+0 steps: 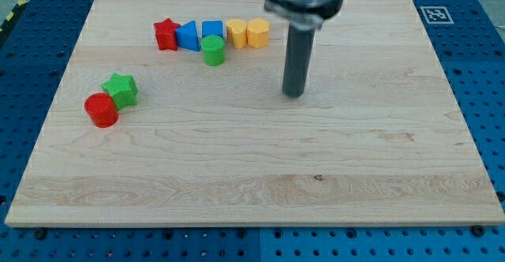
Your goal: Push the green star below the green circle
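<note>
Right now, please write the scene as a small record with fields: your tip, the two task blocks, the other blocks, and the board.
tip: my tip is on the board, apart from every block, to the view's right of the row
green star: at the view's left, touching the red cylinder
green circle: just below the row, under the blue blocks
row at the view's top: red star, blue triangle, blue cube, two yellow blocks
board: wooden board
task state: star not yet below the circle
</note>
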Motion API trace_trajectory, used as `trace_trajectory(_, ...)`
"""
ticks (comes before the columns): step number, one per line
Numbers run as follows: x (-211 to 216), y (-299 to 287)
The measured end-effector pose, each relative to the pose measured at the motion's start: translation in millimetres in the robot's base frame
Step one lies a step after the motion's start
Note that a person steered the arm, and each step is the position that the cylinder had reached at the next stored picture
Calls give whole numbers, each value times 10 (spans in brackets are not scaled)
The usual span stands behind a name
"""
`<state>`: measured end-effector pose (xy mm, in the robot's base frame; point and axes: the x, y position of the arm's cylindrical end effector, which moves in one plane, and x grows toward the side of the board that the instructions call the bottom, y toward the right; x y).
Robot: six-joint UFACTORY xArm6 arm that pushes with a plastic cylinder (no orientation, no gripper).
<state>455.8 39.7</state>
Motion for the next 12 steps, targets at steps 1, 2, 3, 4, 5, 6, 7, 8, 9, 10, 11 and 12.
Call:
trace_trajectory(1, 234, -705)
trace_trajectory(2, -99, -1020)
trace_trajectory(3, -430, -1478)
trace_trajectory(4, -697, -2010)
trace_trajectory(5, -826, -2577)
trace_trajectory(6, -536, -2957)
trace_trajectory(7, -238, -2924)
trace_trajectory(8, -238, -2569)
trace_trajectory(9, -174, -2296)
trace_trajectory(10, 89, -2106)
trace_trajectory(11, 293, -1842)
trace_trajectory(12, 242, -1540)
